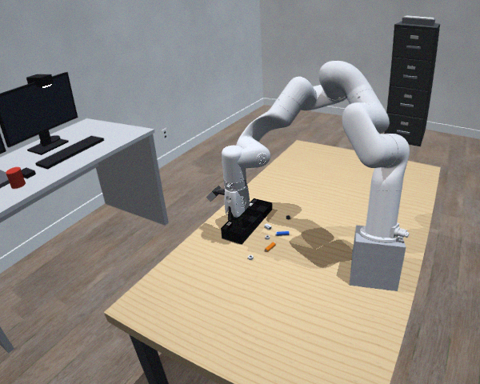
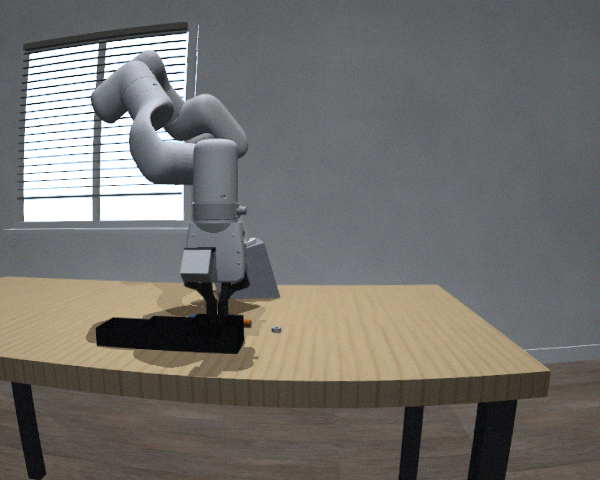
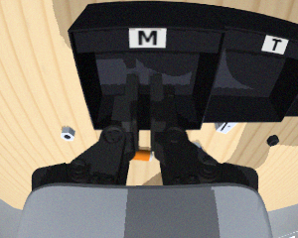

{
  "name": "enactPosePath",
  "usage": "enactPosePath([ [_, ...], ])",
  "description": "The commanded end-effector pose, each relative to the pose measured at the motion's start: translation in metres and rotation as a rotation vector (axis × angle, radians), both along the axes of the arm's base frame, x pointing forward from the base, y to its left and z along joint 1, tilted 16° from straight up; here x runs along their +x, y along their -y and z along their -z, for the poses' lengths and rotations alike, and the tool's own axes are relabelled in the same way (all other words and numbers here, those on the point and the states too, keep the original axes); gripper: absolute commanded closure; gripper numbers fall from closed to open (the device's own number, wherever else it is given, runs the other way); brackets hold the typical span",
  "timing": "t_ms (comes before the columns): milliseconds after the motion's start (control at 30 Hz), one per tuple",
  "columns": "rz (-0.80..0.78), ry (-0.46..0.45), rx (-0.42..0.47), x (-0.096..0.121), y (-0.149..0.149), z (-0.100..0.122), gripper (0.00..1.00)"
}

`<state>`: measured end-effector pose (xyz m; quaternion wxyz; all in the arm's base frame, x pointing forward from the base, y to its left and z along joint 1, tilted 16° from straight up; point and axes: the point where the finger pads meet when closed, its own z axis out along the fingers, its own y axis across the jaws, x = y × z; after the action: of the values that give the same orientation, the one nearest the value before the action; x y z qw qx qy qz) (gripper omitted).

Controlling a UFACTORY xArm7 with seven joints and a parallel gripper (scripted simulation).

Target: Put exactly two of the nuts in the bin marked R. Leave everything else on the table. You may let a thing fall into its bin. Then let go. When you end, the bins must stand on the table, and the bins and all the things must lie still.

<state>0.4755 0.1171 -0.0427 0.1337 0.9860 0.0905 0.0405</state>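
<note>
A black row of three bins (image 1: 257, 209) (image 2: 155, 335) (image 3: 251, 93) stands on the table. The wrist view shows its labels M (image 3: 148, 38) and T (image 3: 275, 44); the R bin is out of that view. My gripper (image 1: 231, 218) (image 2: 216, 311) (image 3: 144, 90) is slightly open, with nothing visible between its fingers, and its tips dip into the M bin. Three small grey nuts (image 1: 267, 226) (image 1: 266, 237) (image 1: 250, 257) lie on the table beside the bins. One of them shows in the exterior view (image 2: 276, 329) and in the wrist view (image 3: 68, 134).
A blue piece (image 1: 282, 233), an orange piece (image 1: 270, 246) (image 2: 247, 322) (image 3: 144, 157) and a small black piece (image 1: 287, 216) (image 3: 272, 139) lie near the nuts. The arm's grey base (image 1: 377, 260) stands at the table's right side.
</note>
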Motion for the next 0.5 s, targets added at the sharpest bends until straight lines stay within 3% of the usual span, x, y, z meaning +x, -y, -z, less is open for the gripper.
enactPosePath([
  [0,-0.002,0.004,0.002,0.003,0.001,0.009,0.93],
  [467,-0.002,0.004,0.002,0.004,0.005,0.022,0.93],
])
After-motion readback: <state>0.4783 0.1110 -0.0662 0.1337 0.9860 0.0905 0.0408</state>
